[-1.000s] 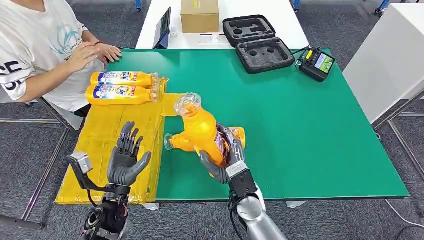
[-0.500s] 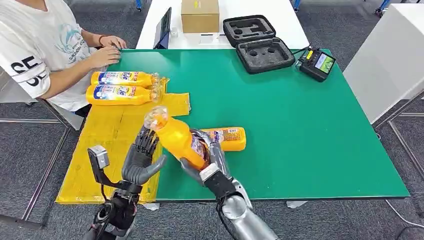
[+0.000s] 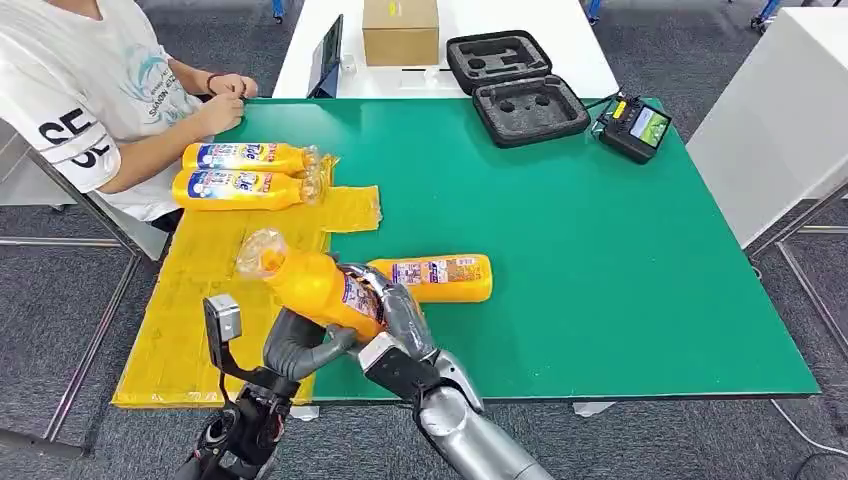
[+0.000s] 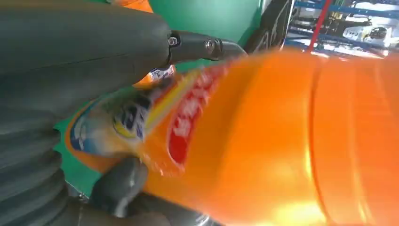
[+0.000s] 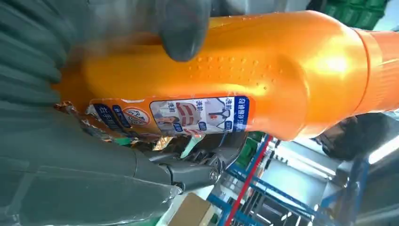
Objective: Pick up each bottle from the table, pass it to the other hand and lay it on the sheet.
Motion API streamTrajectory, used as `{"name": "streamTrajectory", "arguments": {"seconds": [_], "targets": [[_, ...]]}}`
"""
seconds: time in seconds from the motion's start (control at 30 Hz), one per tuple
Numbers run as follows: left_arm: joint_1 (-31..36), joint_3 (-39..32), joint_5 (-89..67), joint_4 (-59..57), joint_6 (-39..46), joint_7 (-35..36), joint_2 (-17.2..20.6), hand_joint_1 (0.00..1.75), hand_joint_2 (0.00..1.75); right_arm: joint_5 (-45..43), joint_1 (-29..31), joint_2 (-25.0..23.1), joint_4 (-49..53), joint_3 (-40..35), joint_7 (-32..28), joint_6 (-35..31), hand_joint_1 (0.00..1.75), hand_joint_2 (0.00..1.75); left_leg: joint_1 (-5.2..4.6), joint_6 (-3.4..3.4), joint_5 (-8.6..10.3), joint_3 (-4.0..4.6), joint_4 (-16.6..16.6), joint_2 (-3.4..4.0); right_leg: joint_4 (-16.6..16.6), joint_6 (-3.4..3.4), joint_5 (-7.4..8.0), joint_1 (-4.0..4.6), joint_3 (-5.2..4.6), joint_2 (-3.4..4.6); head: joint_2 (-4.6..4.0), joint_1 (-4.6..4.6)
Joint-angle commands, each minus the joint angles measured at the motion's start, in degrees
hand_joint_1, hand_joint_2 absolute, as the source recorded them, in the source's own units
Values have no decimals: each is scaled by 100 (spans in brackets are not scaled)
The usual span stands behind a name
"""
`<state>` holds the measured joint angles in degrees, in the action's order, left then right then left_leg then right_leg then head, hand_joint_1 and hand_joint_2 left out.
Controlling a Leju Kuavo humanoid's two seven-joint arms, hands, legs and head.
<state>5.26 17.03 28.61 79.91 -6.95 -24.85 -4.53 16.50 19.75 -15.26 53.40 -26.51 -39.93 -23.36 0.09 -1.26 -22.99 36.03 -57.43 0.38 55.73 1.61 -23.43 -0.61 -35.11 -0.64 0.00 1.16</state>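
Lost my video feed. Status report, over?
Right hand grips held bottle; left hand cupped beneath it. One bottle on table, two on sheet. Nothing blocking.

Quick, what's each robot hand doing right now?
Right hand: holding the orange bottle.
Left hand: under the same bottle, touching it; whether it grips yet cannot be told.

The bottles [image 3: 432,278] are orange with blue, white and red labels. The sheet [image 3: 215,290] is yellow, the table [image 3: 600,250] green. At the far edge lie a black case [image 3: 515,85] and a brown box [image 3: 400,30].
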Motion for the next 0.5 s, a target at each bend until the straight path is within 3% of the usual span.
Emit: {"name": "streamTrajectory", "arguments": {"seconds": [0.03,0.5], "targets": [[192,41,145,-88,25,-34,160,0,175,213,531,-149,-1267,-304,33,122,175,175,5,6,-10,-23,3,7,-4,-6,-6,4,20,12,0,0],[430,-159,348,-239,82,-126,32,0,175,664,551,-242,-1579,-682,285,292,175,175,4,4,-2,-12,4,-11,-5,-4,-6,3,11,-9,0,2]]}}
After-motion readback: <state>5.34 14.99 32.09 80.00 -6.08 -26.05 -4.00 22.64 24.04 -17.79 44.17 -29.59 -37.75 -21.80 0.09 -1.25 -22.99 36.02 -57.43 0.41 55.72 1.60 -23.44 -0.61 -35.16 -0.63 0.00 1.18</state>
